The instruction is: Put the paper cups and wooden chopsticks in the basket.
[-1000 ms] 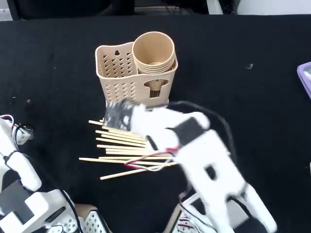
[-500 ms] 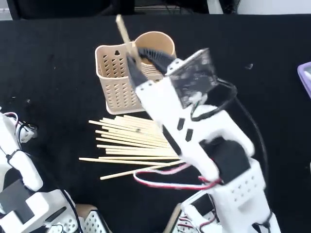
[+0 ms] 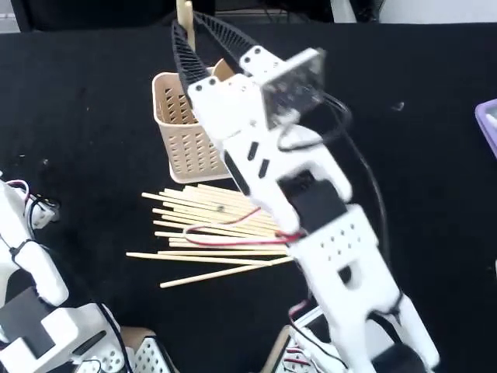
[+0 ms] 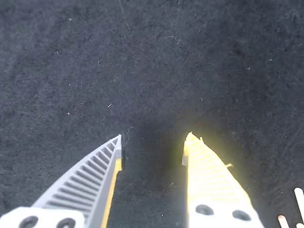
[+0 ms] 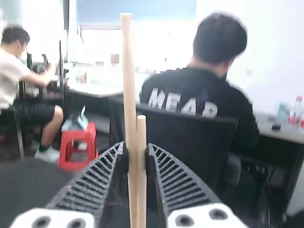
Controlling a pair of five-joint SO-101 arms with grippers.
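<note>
No legible text, labels or numbers anywhere except on a person's shirt

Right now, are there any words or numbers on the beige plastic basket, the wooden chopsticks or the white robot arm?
Beige plastic basket: no text, just holes.
Wooden chopsticks: no text.
White robot arm: no readable text; any marks on the dark board at its wrist are too blurred to read.

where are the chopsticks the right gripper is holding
In the high view, the chopsticks stand upright in the right gripper, raised by the far side of the basket.
</note>
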